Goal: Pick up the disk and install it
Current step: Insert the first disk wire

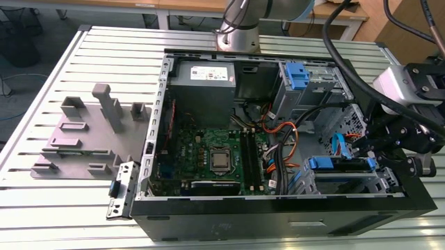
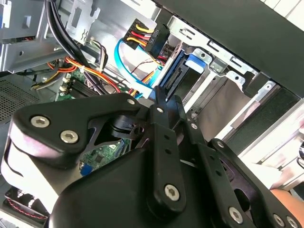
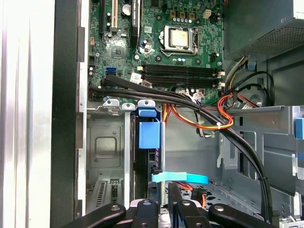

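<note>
The disk [image 1: 338,164] stands on edge in the lower drive bay of the open computer case [image 1: 278,219], at the exterior view's right. Its blue caddy tab [image 3: 148,134] points toward the motherboard. In the first wrist view the disk's dark edge [image 3: 142,175] runs from that tab down to my gripper [image 3: 165,208]. My gripper [image 1: 379,156] hangs over the end of the disk nearest the case front. In the second wrist view the gripper's tip [image 2: 164,99] sits right at the blue caddy edge [image 2: 172,78]. Whether it touches the disk is hidden.
Black cable bundles [image 3: 190,102] and orange-red wires [image 3: 223,116] cross beside the bay. A light blue flat cable [image 3: 183,178] lies next to the disk. A bare blue bracket [image 1: 295,75] sits in the upper bay, beside the grey power-supply box [image 1: 208,78]. A grey fixture [image 1: 87,135] stands on the table.
</note>
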`<state>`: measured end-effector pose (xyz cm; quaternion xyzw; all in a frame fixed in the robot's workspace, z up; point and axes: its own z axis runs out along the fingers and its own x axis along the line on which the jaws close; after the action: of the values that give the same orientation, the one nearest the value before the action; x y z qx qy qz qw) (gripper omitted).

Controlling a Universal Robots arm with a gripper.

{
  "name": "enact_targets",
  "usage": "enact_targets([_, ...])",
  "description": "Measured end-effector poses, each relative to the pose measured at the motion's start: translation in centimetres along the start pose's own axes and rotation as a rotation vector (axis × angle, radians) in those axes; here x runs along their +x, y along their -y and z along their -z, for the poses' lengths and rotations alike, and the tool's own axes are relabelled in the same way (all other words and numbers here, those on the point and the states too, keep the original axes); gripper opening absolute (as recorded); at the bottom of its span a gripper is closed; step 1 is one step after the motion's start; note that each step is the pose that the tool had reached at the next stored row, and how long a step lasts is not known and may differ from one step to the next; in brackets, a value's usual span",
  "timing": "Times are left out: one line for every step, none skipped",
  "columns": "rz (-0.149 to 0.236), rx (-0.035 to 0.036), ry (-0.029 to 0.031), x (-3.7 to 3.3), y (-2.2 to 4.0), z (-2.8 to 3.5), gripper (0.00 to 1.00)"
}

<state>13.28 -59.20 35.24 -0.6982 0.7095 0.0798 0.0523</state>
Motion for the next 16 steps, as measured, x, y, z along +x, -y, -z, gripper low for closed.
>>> enact_targets([0.000, 0.0000, 0.0001, 0.00, 0.06, -0.01, 0.23])
enact_targets([0.000, 0.0000, 0.0002, 0.00, 0.11, -0.02, 0.23])
enact_targets([0.000, 0.0000, 0.0001, 0.00, 0.12, -0.01, 0.23])
enact_targets([0.000, 0.0000, 0.0001, 0.00, 0.12, -0.01, 0.23])
enact_targets([0.000, 0.0007, 0.0005, 0.00, 0.13, -0.01, 0.23])
enact_targets([0.001, 0.0031, 0.0021, 0.01, 0.11, -0.02, 0.23])
enact_targets([0.002, 0.0067, 0.0043, 0.01, 0.07, -0.03, 0.23])
enact_targets([0.003, 0.0095, 0.0055, 0.01, 0.03, -0.04, 0.23])
enact_targets([0.004, 0.0109, 0.0057, 0.01, 0.01, -0.05, 0.23])
enact_targets([0.004, 0.0113, 0.0057, 0.01, 0.00, -0.04, 0.23])
enact_targets([0.004, 0.0115, 0.0056, 0.01, 0.00, -0.04, 0.23])
enact_targets([0.004, 0.0115, 0.0054, 0.01, -0.01, -0.03, 0.23])
enact_targets([0.004, 0.0116, 0.0055, 0.00, -0.02, 0.01, 0.23])
enact_targets([0.004, 0.0116, 0.0054, -0.02, -0.02, 0.08, 0.23])
enact_targets([0.004, 0.0116, 0.0055, -0.03, -0.02, 0.16, 0.23])
enact_targets([0.004, 0.0116, 0.0056, -0.04, -0.03, 0.22, 0.23])
